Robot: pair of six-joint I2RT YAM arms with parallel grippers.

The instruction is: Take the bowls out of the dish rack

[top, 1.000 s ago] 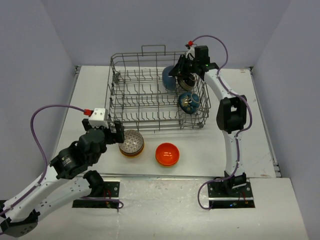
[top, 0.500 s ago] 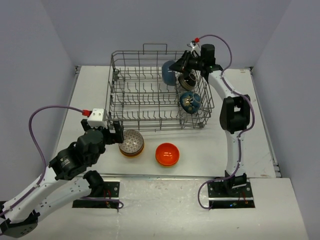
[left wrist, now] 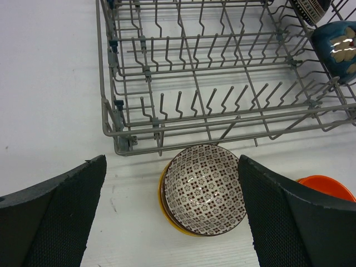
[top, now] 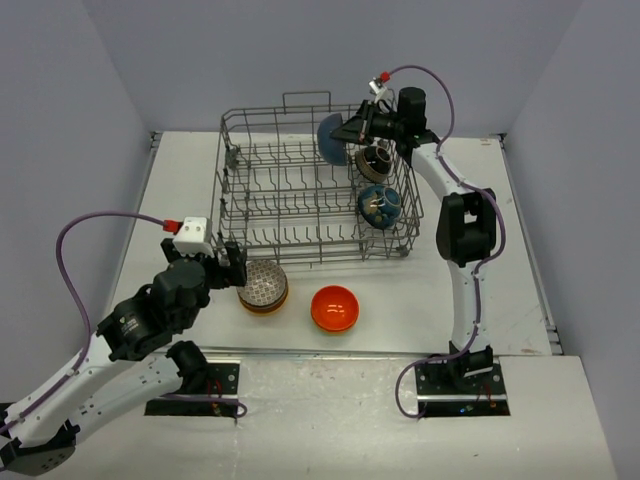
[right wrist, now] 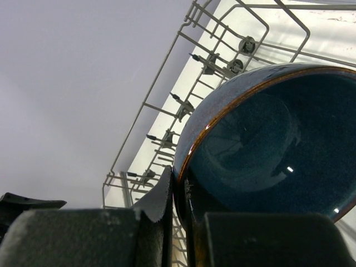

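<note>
Plain grey walls close in a white tabletop (top: pixel 520 290), and your dish rack (top: pixel 290 190) sits at the back of it, mostly bare wire. By the look of it you are about halfway through the bowls in view. Three are out on the tabletop in front of the rack: a patterned bowl (left wrist: pixel 203 189) nested in a yellow bowl (left wrist: pixel 163 203), and an orange bowl (top: pixel 335 307) just beside them. Your right gripper (right wrist: pixel 179 189) is pressed together on the rim of the blue bowl (right wrist: pixel 261 144), holding it at the back of the rack, just right of the middle, about level with the top rim. You cannot tell whether it has cleared the tines. The black-and-cream bowl (top: pixel 374 160) and the dark teal patterned bowl (top: pixel 378 205) stand in the rack's right end, untouched. Your left gripper (left wrist: pixel 169 167) hangs spread wide above the nested pair, holding nothing.
</note>
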